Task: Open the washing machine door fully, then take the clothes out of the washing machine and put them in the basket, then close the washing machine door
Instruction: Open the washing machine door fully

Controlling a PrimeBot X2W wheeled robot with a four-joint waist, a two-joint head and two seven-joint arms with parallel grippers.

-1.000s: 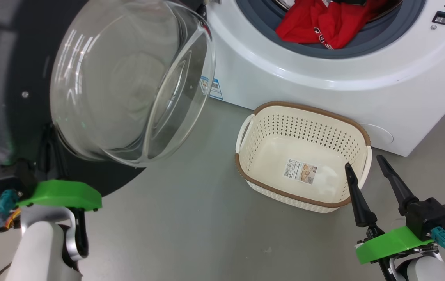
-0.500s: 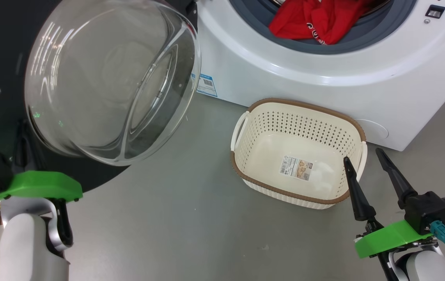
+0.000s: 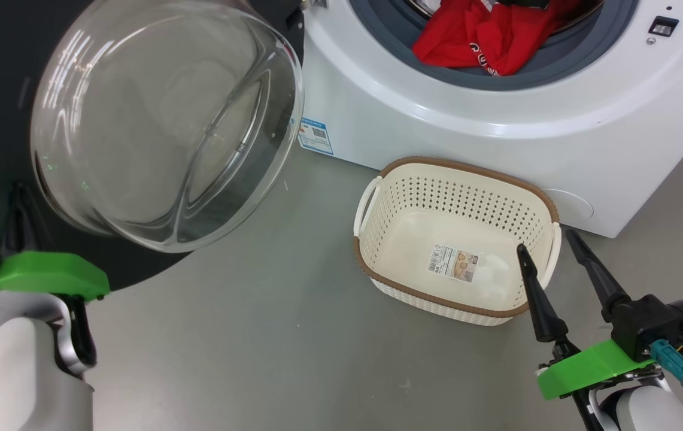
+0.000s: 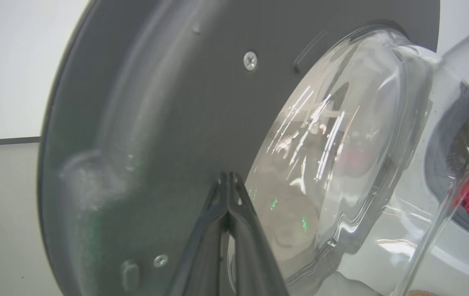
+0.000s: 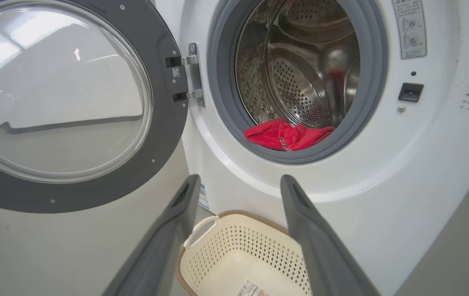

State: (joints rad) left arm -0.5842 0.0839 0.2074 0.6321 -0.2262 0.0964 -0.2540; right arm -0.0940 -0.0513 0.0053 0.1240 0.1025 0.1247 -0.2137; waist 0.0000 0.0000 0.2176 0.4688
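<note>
Bright, even light from above, soft faint shadows on the floor [image 3: 293,335]. White streak glare on the door [image 3: 155,120] glass, green glints low on it. Head view crisp. Left wrist view soft: door rim smeared, left hand [image 4: 229,176] close and blurry. Right wrist view sharp, wide-angle bend at edges; drum [image 5: 300,90] shiny with reflections.

Glossy clear glass and smooth dark plastic noted on washing machine door [image 5: 164,135] left of right gripper [image 5: 240,181]. Ahead: shiny steel drum [image 5: 300,90], matt rubber gasket [image 5: 372,70], cloth clothes [image 5: 287,135] seen; below: matt plastic basket [image 5: 234,246].
</note>
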